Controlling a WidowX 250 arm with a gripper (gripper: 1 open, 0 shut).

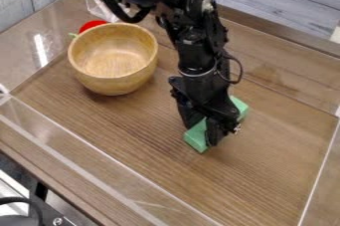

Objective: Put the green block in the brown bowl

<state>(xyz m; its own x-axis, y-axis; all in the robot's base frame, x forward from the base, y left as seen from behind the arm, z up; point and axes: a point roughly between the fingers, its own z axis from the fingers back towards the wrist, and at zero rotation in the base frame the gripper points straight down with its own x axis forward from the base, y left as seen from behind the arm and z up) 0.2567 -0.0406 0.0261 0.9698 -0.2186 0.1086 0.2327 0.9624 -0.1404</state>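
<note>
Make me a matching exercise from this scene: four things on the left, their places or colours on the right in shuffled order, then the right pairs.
Column 1
1. Bowl
2. Block
3. Small round object
4. Robot arm

Column 2
A. Red, partly hidden behind the bowl's rim
B. Black, reaching down from the top of the picture
C. Light brown, round and wide
D. Green, partly hidden by the jaws

Pairs: 1-C, 2-D, 3-A, 4-B
</note>
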